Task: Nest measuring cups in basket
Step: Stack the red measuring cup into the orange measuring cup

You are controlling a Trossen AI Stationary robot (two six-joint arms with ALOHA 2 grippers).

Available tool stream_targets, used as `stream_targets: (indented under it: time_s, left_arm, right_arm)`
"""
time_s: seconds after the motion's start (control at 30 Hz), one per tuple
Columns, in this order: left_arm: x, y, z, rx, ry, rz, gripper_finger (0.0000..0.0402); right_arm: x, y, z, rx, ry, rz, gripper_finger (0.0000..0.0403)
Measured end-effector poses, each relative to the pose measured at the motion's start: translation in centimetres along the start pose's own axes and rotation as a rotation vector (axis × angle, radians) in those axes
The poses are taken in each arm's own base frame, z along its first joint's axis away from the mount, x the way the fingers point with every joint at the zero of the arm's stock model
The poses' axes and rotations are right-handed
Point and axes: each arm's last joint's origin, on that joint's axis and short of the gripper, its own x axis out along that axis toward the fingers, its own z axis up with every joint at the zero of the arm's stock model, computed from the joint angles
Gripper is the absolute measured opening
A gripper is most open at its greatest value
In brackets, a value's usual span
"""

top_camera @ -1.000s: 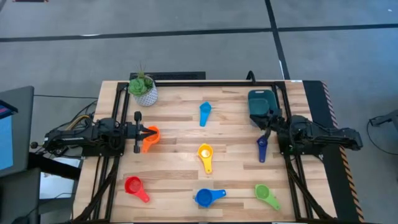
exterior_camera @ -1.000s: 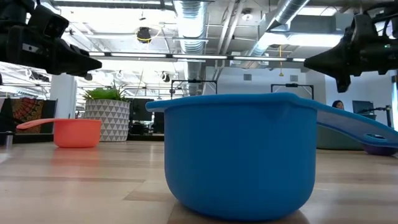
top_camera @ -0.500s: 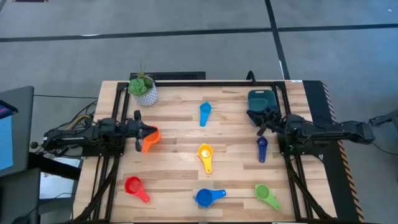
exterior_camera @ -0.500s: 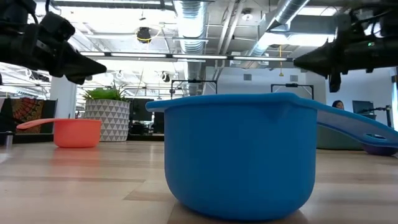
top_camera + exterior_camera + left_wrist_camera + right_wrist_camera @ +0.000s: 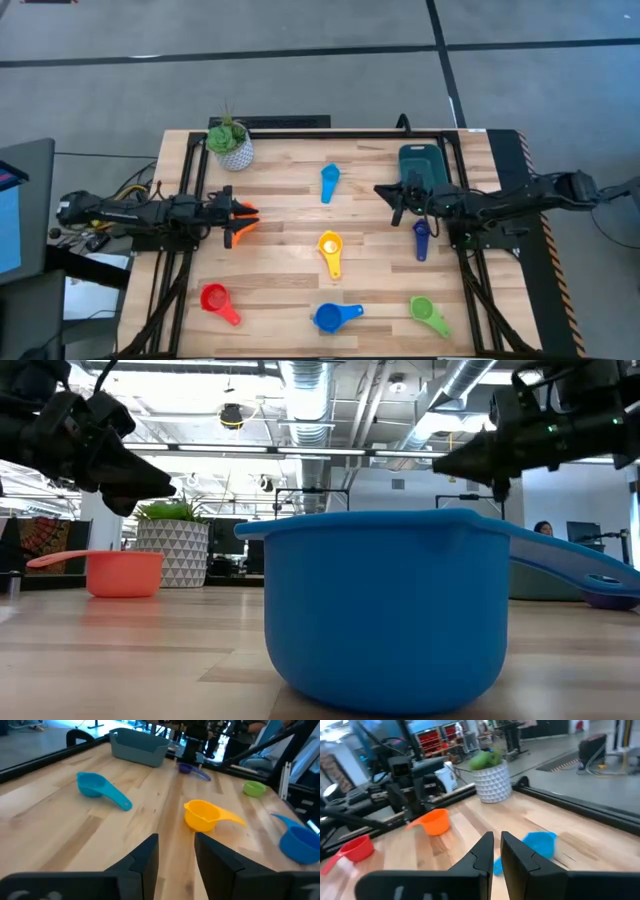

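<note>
Measuring cups lie scattered over my table from above: orange cup [image 5: 242, 222] just under the left claw [image 5: 232, 218], navy cup [image 5: 421, 238] beside and below the right claw [image 5: 397, 203], light blue cup [image 5: 329, 182] and yellow cup [image 5: 330, 248] between the two claws, red cup [image 5: 214, 300], blue cup [image 5: 330, 317] and green cup [image 5: 428, 313] along the near edge. The basket [image 5: 420, 166] sits empty just behind the right claw, with the plant pot [image 5: 232, 148] behind the left one.

At table height, the blue cup [image 5: 385, 610] fills my picture; the left claw [image 5: 150, 480] hangs above the orange cup [image 5: 118, 572], the right claw [image 5: 450, 463] equally clear of the wood.

Through the left wrist, its fingers [image 5: 145, 857] stand a narrow gap apart, holding nothing, yellow cup [image 5: 205, 815] ahead and the basket [image 5: 137, 747] far beyond.

Through the right wrist, fingers [image 5: 482, 851] are nearly together, empty, with the light blue cup [image 5: 537, 845] just ahead.
</note>
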Motion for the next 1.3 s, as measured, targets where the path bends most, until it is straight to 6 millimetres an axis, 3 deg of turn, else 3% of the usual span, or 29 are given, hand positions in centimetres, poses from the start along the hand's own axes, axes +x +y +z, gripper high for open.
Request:
stream_targets:
  time_s: [0.23, 0.47, 0.7, 0.97, 1.3]
  left_arm:
    - [0.5, -2.5, 2.4, 0.027, 0.011, 0.041, 0.0116]
    - [1.3, -5.1, 4.3, 0.104, 0.141, 0.128, 0.0116]
    - [1.8, -6.4, 4.2, -0.003, 0.281, 0.177, 0.0116]
    - [0.7, -6.9, 3.9, -0.168, 0.48, 0.211, 0.0116]
    - [0.1, -8.7, 3.5, -0.283, 0.577, 0.045, 0.0116]
  right_arm:
    - [2.0, 2.5, 0.3, -0.007, 0.017, 0.046, 0.006]
    - [4.1, 5.9, -1.0, -0.048, 0.088, 0.055, 0.006]
    - [6.6, 9.4, -2.4, -0.084, 0.12, 0.035, 0.006]
    - [10.1, 12.0, -2.4, -0.075, 0.092, 0.011, 0.006]
    - [13.3, 14.3, -3.0, -0.077, 0.09, 0.038, 0.006]
